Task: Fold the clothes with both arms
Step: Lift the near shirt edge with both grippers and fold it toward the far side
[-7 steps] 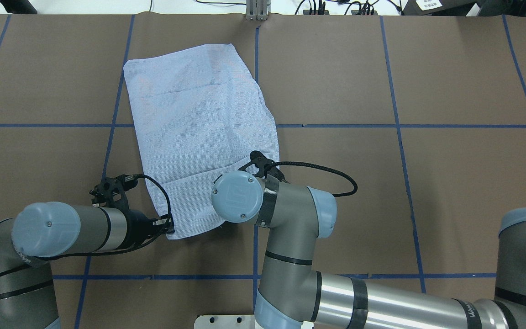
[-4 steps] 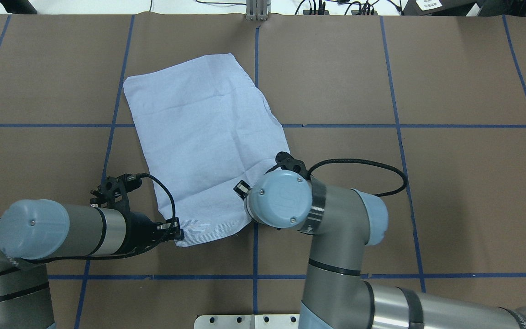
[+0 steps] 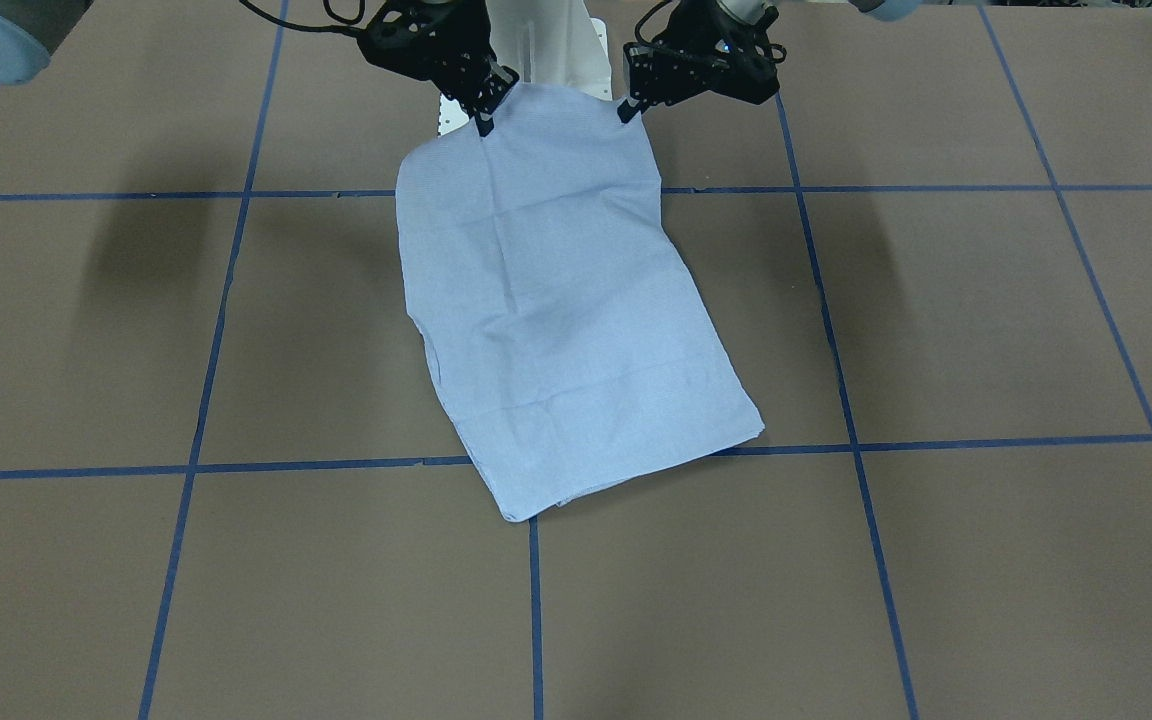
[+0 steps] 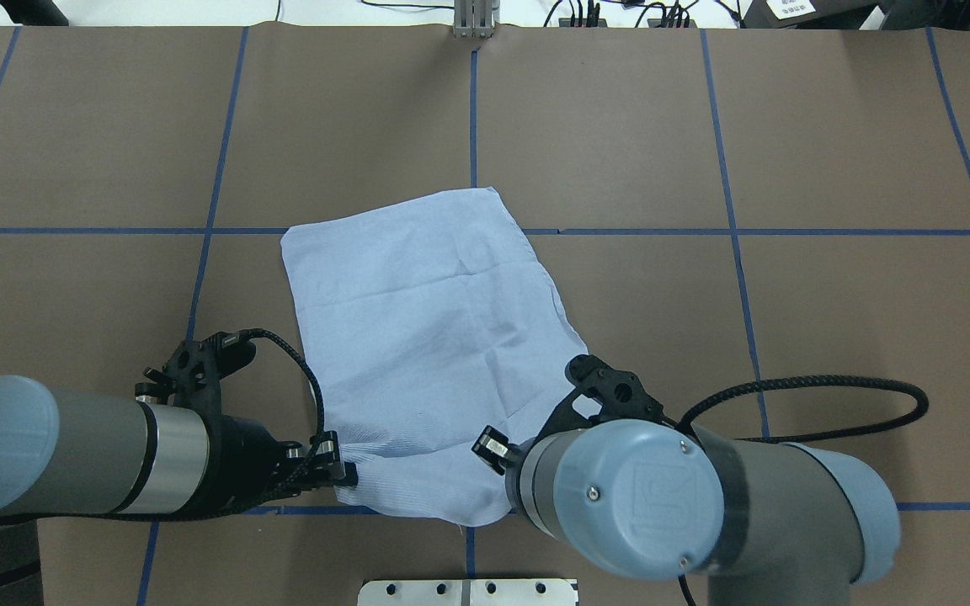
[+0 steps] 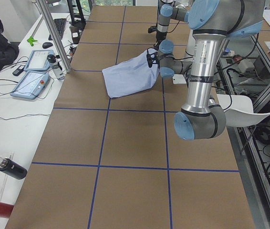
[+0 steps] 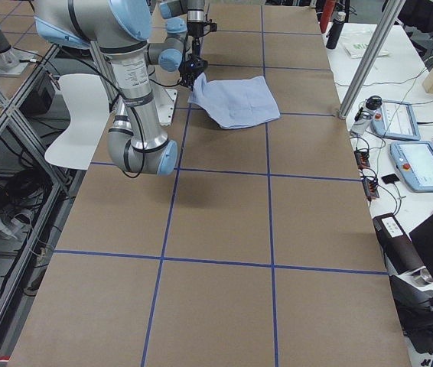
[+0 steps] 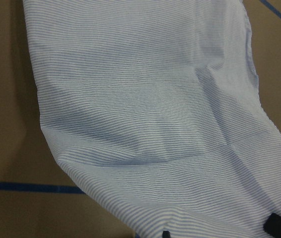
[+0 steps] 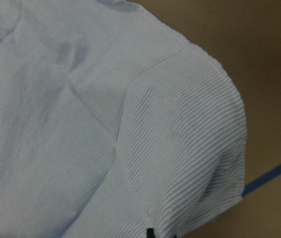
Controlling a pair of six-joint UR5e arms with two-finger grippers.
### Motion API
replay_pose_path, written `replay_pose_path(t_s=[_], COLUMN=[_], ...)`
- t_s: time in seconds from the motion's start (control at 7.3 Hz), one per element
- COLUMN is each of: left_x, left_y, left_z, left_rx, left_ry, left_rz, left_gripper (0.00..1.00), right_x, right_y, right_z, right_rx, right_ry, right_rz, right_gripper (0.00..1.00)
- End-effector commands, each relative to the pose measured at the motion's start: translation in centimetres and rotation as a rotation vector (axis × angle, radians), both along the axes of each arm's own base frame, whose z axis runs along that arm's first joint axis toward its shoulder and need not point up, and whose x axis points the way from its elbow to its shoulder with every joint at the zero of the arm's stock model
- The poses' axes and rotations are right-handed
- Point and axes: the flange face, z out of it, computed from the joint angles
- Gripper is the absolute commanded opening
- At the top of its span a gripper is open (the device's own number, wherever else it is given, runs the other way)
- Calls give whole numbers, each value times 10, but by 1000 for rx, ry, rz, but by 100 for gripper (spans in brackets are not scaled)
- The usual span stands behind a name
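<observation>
One broad brown table [image 4: 830,126] ruled with blue tape lines carries everything, and the left arm [image 4: 72,467] and right arm [image 4: 704,505] reach in over its robot-side edge. Between them the light blue striped shirt [image 4: 426,337], folded to a rough rectangle, lies near the table's middle, slanting away from the robot with its near edge lifted. The left gripper [image 3: 628,108] and right gripper [image 3: 484,118] are each pinched closed on that near edge, the left at a corner and the right partway along.
</observation>
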Motion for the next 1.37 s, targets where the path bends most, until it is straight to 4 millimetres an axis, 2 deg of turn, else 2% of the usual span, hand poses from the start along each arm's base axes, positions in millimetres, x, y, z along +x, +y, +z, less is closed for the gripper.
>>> replay_pose_path(t_s=[0.0, 0.14, 0.27, 0.41, 0.55, 0.82, 1.1, 1.23], left_x=[-5, 13, 12, -1, -13, -34, 0, 8], left_y=[14, 5, -11, -36, -56, -97, -134, -153], left_z=[-55, -62, -59, -55, -50, -39, -15, -5], left_rx=[-44, -55, -11, 29, 83, 155, 161, 183], left_ry=[-33, -131, -158, -176, -224, -294, -389, -433], left_rz=[22, 14, -4, -45, -65, -114, -119, -141], left_gripper=[0, 0, 0, 0, 0, 0, 0, 0], right_x=[21, 21, 10, -2, -6, -13, -56, -77], right_y=[10, -6, -29, -61, -85, -123, -170, -194], right_z=[-10, -12, -17, -29, -39, -46, -36, -39], right_rx=[23, 62, 137, 160, 193, 255, 275, 289], right_ry=[26, 38, 72, 93, 109, 156, 133, 167], right_rz=[3, 22, 37, 72, 81, 74, 115, 111], right_gripper=[0, 0, 0, 0, 0, 0, 0, 0])
